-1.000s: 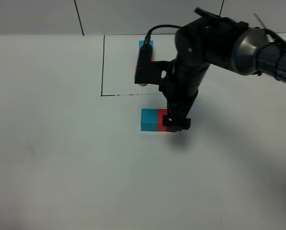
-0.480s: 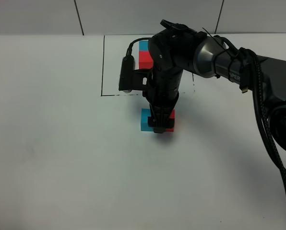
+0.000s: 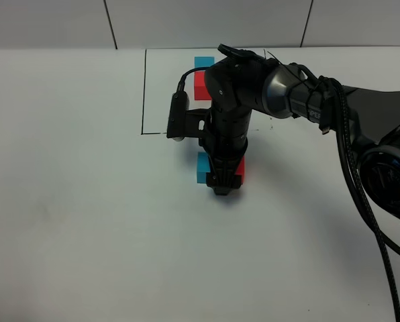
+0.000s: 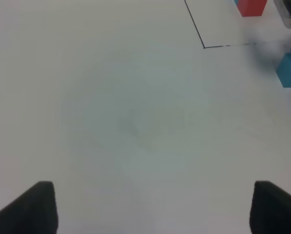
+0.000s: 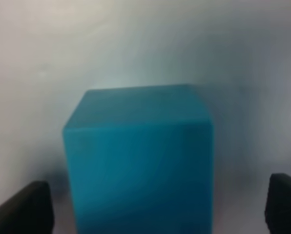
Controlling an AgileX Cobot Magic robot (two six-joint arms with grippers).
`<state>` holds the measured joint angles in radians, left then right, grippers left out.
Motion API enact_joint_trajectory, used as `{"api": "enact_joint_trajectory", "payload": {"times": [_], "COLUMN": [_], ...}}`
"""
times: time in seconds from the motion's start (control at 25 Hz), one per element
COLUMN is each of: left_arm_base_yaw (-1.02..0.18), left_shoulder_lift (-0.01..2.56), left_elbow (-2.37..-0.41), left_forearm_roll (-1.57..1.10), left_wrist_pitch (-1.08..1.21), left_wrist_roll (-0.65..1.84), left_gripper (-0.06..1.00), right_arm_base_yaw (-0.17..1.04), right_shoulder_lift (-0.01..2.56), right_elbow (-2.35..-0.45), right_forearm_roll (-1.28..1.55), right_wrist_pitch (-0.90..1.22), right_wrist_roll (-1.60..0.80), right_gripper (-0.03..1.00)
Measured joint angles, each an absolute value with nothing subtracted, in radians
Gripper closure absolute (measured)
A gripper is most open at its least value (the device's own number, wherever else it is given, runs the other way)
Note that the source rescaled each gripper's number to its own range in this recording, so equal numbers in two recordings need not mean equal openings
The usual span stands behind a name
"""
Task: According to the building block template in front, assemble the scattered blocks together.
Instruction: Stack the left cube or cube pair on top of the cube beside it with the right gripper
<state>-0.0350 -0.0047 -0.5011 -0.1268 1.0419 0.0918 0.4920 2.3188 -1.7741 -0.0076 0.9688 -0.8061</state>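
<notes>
The scattered blocks lie side by side just in front of the outline: the cyan-blue cube on the left, the red cube on the right. My right gripper points down over their seam and hides it. In the right wrist view the cyan-blue cube fills the middle and the gripper is open, fingertips wide to either side; the red cube is hidden. The template, cyan-blue over red, sits inside the black outline. My left gripper is open over bare table.
The white table stretches left and forward of the blocks. The right arm and its cable span the right side. The left wrist view shows the outline corner, the cyan-blue cube and the template's red cube.
My right arm has swung left, from the right side of the red cube to over the seam of the pair. The two cubes have stayed in place.
</notes>
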Motion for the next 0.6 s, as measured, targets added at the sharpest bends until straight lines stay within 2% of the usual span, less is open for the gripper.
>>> {"api": "enact_joint_trajectory", "payload": {"times": [0.12,0.2,0.4,0.6], "left_arm_base_yaw": [-0.035,-0.035,-0.035,-0.035], "left_shoulder_lift": [-0.005,-0.005,-0.005,-0.005], "left_elbow": [-0.501,-0.501,-0.501,-0.501], "left_forearm_roll": [-0.127,-0.127,-0.127,-0.127], "left_wrist_pitch": [1.042,1.042,1.042,1.042], "left_wrist_roll": [0.092,0.092,0.092,0.092], "left_gripper": [0.08,0.08,0.08,0.08], "right_arm_base_yaw": [0.492,0.492,0.492,0.492], "right_shoulder_lift": [2.322,2.322,2.322,2.322], "right_elbow": [-1.775,-1.775,-1.775,-1.775], "right_forearm_roll": [-0.008,-0.008,-0.007,-0.007], "right_wrist_pitch": [0.963,0.963,0.963,0.963], "right_wrist_roll": [-0.804,-0.804,-0.804,-0.778], "right_gripper": [0.33,0.46,0.96,0.95]}}
